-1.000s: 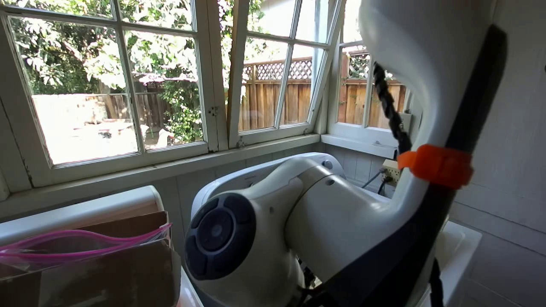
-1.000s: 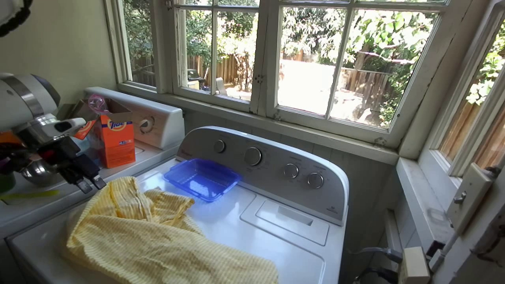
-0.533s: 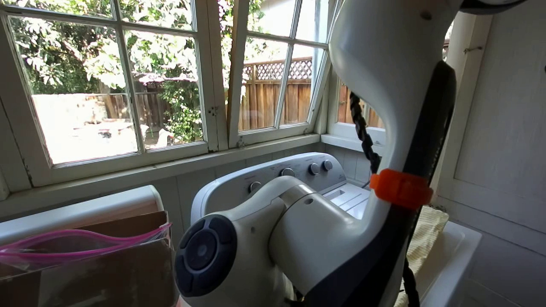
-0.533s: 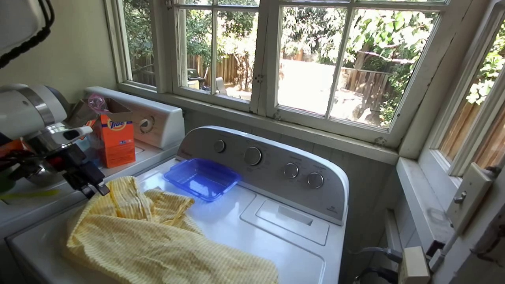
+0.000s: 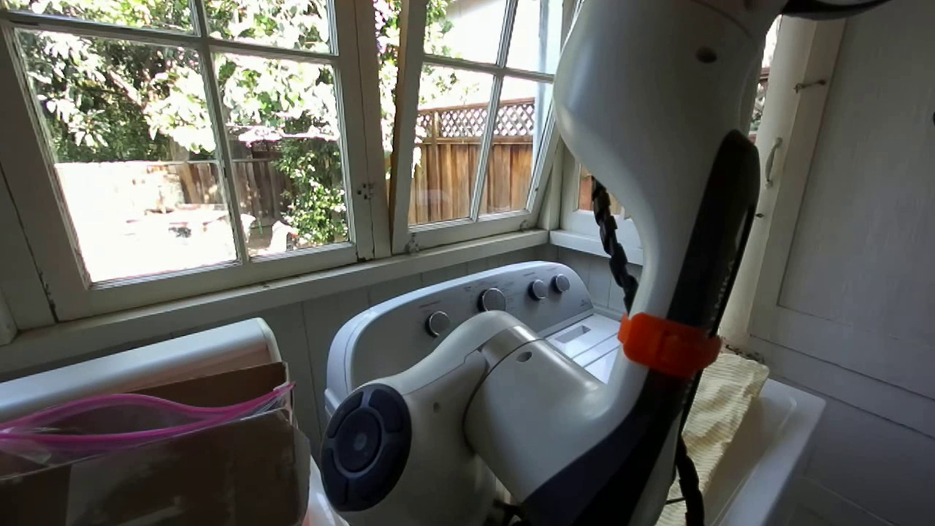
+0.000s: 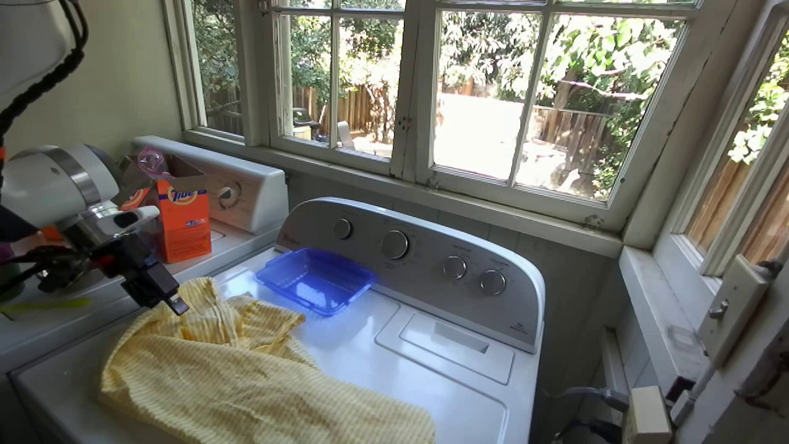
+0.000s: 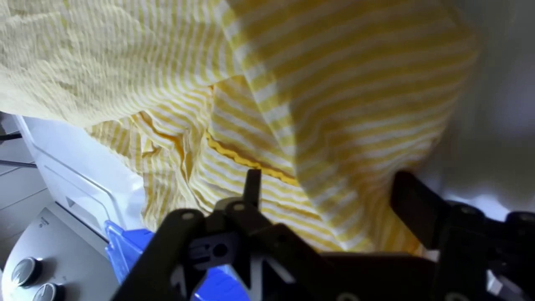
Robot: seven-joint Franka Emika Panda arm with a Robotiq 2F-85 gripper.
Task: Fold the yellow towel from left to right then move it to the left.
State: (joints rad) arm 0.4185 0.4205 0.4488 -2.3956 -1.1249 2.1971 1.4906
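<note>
Your tool (image 7: 330, 179) is now farther over the yellow towel (image 6: 259, 382); its fingers (image 7: 252, 188) stand wide apart, the cloth ungripped between them, the blue tray (image 6: 308, 274) near it.

We see the yellow towel (image 6: 265, 388) lying on the white surface (image 6: 363, 345): yellow-and-white stripes, wrinkled, partly doubled over itself. Bunched end is right at the tool (image 7: 332, 192); in the wrist view we get a cloth ridge between its spread fingers (image 7: 253, 188), contact unclear. Wavy yellow edge just past one fingertip. Broader, flatter part extends away from the tool.
</note>
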